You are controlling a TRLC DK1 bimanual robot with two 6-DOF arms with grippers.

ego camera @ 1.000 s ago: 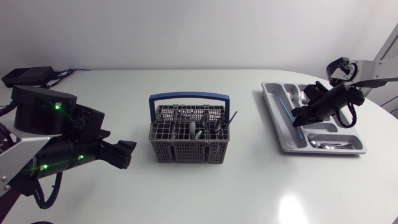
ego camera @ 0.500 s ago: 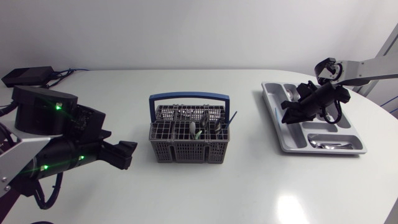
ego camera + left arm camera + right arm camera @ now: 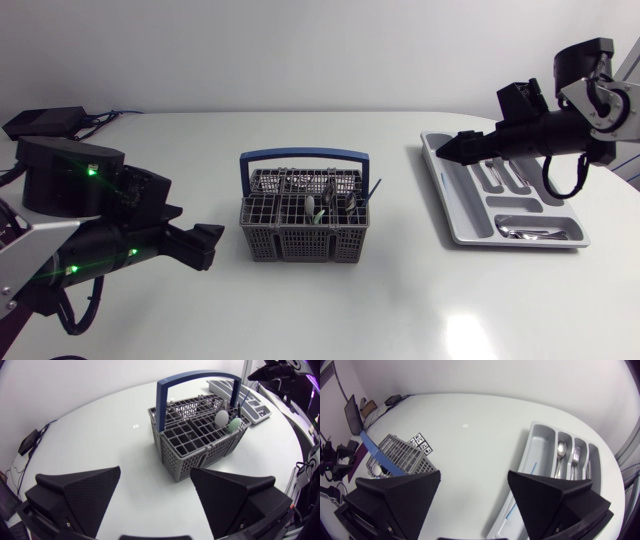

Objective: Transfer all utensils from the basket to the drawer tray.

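Note:
The grey basket [image 3: 305, 218] with a blue handle stands mid-table and holds several utensils [image 3: 335, 205]. The grey drawer tray [image 3: 455, 228] lies at the right with cutlery [image 3: 502, 176] in its compartments. My right gripper [image 3: 448, 150] hovers open over the tray's far left corner, with nothing between its fingers. From its wrist view [image 3: 475, 495] I look down on the tray [image 3: 544, 442], which holds a spoon [image 3: 561, 450], a fork [image 3: 576, 455] and a blue-handled utensil [image 3: 514, 506]. My left gripper [image 3: 205, 248] is open and empty, left of the basket [image 3: 200, 440].
A black box [image 3: 45, 122] with cables sits at the table's far left back. Small marker tags [image 3: 420, 442] lie on the table beside the basket [image 3: 400, 455]. White tabletop stretches between basket and tray.
The right gripper opened and lifted away from the tray's compartments, swinging up toward the tray's far left corner. The left arm stayed put.

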